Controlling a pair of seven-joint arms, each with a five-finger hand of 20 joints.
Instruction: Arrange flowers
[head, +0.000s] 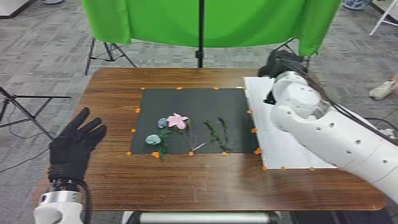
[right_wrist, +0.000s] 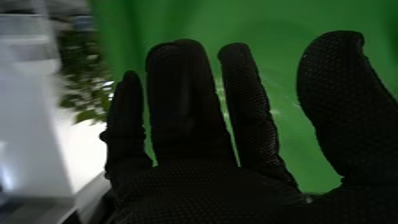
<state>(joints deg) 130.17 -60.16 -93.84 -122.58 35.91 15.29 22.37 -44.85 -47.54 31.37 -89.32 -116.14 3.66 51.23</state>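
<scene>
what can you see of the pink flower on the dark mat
The pink flower lies on the dark mat, slightly left of its middle. Its pale pink petals are spread, and they look soft, perhaps fabric. A thin stem seems to run from it toward the near edge. A small bluish flower sits close on its left; green sprigs lie apart on its right. Neither hand touches it.

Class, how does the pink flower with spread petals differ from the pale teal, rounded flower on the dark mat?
The pink, spread-petalled flower looks wider; the pale teal, rounded flower looks compact. The pink flower lies farther from the robot, the pale teal flower nearer. Both lie on the dark grey mat.
</scene>
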